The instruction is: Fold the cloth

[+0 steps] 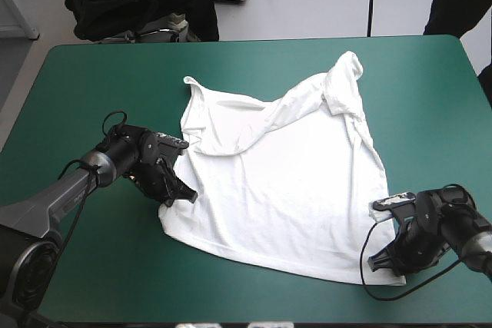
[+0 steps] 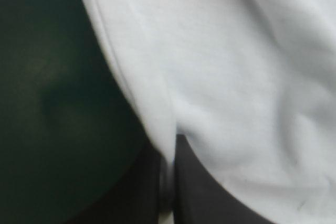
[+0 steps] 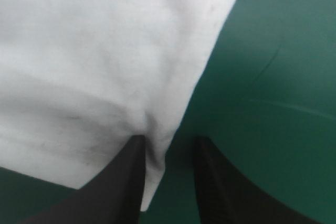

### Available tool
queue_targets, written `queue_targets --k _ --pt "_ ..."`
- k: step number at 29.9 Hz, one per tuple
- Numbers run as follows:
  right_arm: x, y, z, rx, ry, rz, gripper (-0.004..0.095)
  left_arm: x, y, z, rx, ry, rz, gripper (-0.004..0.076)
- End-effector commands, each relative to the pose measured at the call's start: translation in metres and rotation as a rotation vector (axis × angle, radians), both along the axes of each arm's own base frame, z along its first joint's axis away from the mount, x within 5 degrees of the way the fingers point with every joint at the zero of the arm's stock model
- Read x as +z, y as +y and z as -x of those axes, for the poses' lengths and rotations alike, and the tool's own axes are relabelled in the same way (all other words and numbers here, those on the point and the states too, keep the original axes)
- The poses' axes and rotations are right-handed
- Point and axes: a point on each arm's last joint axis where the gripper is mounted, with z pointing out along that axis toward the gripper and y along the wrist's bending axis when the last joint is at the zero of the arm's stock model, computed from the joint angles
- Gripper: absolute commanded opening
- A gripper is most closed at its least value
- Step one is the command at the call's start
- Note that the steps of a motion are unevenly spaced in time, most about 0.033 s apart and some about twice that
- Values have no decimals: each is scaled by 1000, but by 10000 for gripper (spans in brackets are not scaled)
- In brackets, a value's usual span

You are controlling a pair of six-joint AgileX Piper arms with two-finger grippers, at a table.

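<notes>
Fingers of the left gripper are pinching the T-shirt at its edge. The black pair is pressing almost together, with a white fold caught between. We are seeing the right gripper's fingers standing apart, with the T-shirt's corner lying between them and touching one finger.

The teal-green tabletop is carrying the T-shirt, which is lying spread across the middle. Its far part is rumpling, with cloth bunching toward the far right. The left gripper is sitting at the T-shirt's near left corner and the right gripper at its near right corner — both low over the cover.
</notes>
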Motion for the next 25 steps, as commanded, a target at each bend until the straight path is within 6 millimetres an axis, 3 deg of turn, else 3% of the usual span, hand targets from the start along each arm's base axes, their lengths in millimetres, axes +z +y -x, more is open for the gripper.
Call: queue_targets --k 1,9,13,16,19,25 --pt "-16 10 -5 -32 -18 -102 181 9 -1 -4 1 -68 9 -17" --pt "-19 18 -2 -33 -12 -192 -18 9 -1 -4 1 -72 10 -17" --pt "-16 18 -5 -32 -27 -195 -17 12 -1 -5 2 -86 15 -17" --pt "-2 20 -15 -23 -65 -206 -17 26 -1 -6 -1 -113 22 -17" --pt "27 23 -31 -5 -149 -217 -17 48 -1 -4 -2 -165 41 -17" --pt "118 27 -60 46 -399 -250 -17 118 4 11 -1 -338 109 -17"
